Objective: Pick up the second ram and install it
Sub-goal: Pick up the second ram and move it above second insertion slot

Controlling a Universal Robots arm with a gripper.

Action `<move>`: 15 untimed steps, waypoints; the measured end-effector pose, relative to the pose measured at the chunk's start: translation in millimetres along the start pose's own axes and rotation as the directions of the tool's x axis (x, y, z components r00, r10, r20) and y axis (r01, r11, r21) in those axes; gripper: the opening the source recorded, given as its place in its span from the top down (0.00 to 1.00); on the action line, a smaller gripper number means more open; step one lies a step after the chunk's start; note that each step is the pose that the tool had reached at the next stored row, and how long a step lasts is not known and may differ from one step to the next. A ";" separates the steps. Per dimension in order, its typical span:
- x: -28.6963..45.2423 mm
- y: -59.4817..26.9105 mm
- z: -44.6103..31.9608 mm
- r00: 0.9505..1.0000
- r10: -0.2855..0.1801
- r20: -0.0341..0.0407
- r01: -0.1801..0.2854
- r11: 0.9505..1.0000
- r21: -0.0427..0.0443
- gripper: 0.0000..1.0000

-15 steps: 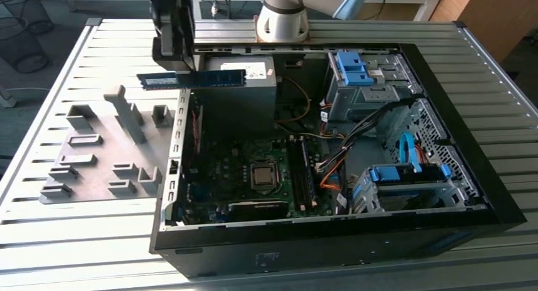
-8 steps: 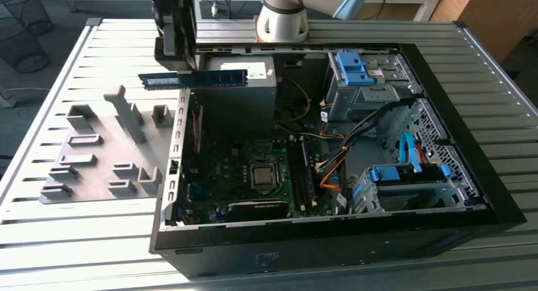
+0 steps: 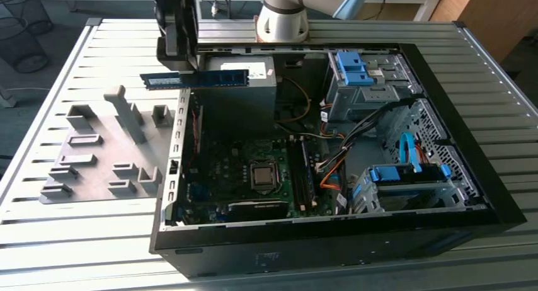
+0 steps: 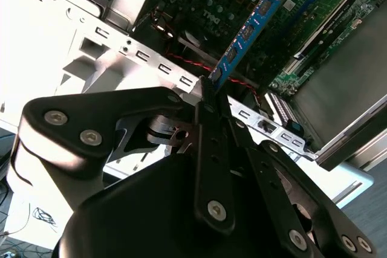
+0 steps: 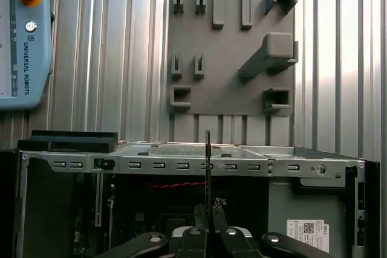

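Note:
The second ram is a thin blue-green stick with black chips, and it hangs level in the air over the case's rim at the exterior view's upper left. My gripper is shut on it near its middle. In the second wrist view the ram sticks out from between the black fingers toward the motherboard. Seen edge-on in the first wrist view, the ram rises from my gripper. The motherboard's long memory slots lie lower in the open case, apart from the stick.
The open black computer case holds a power supply, loose cables and blue drive-bay clips. A grey slotted holder tray lies on the ribbed metal table at the exterior view's left. A pendant lies beyond the case.

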State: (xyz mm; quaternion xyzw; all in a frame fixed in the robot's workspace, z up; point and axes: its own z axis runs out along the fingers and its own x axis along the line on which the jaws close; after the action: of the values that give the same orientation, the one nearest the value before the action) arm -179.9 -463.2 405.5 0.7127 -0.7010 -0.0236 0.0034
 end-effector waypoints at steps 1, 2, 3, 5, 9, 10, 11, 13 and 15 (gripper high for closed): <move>0.0 -0.2 0.0 1.000 0.000 0.000 0.000 1.000 0.000 0.86; 0.0 -0.5 0.0 1.000 0.000 0.000 0.000 1.000 0.000 0.86; 0.0 -0.7 0.0 1.000 0.000 0.000 0.000 1.000 0.000 0.86; 0.0 -1.2 0.0 1.000 0.000 0.000 0.000 1.000 0.000 0.86; 0.0 -2.4 -0.1 1.000 0.000 0.000 0.000 1.000 0.000 0.86; 0.0 -2.6 -0.1 1.000 0.000 0.000 0.000 1.000 0.000 0.86; 0.0 -2.9 -0.1 1.000 0.000 0.000 0.000 1.000 0.000 0.86; 0.0 -3.3 -0.1 1.000 0.000 0.000 0.000 1.000 0.000 0.86; 0.1 -3.8 -0.1 1.000 0.000 0.000 0.000 1.000 0.000 0.86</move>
State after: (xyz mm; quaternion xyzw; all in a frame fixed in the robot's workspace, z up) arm -176.0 -463.2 405.5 0.7127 -0.7010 -0.0236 0.0034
